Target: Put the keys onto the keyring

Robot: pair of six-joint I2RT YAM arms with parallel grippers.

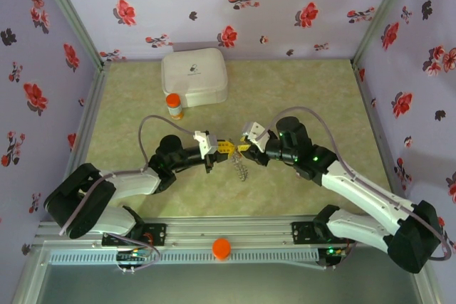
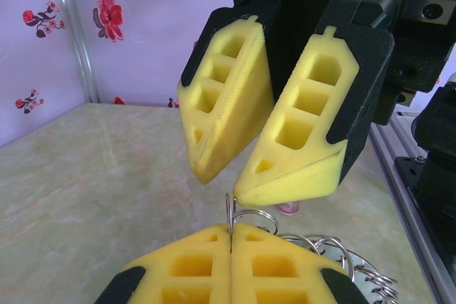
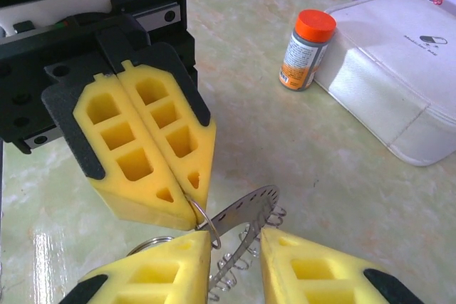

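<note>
Left gripper [image 3: 191,201] clamped on wire ring [image 3: 207,224] | right gripper [image 3: 235,250] apart, straddling keyring [image 3: 249,206]

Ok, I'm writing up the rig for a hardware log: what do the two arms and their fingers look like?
The left arm and right arm match: white link shells between black joint housings, each with a grey cable looping to the wrist. Small green lights glow on the right arm. The fingers are yellow wedges with square hollow cells and finely toothed inner faces, backed by black brackets.
</note>
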